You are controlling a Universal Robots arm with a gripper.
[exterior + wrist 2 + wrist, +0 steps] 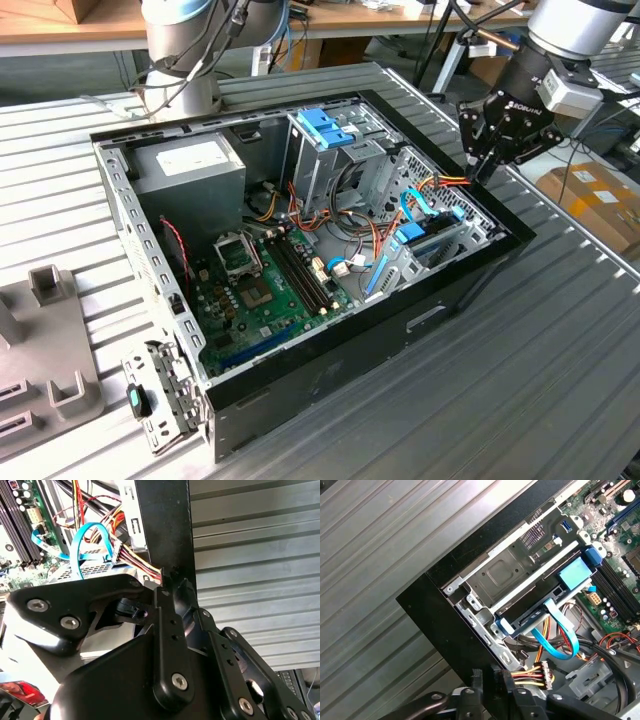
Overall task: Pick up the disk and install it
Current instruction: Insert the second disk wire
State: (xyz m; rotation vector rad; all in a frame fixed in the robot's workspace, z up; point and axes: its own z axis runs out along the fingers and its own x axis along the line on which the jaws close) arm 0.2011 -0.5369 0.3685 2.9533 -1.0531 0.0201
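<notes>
Gripper (478, 170), partly open and empty, hangs over the computer case (400, 330) corner; disk (547, 611) partly hidden by cables (560, 640).

Disk (540, 611) blue-railed, flat, seated in bay at case corner (430, 240).

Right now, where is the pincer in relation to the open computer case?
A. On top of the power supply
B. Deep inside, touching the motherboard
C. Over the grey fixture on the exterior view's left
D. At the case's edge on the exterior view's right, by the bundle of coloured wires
D. In the exterior view the pincer hangs at the rim of the computer case, next to the coloured wires, apart from the motherboard.
</notes>
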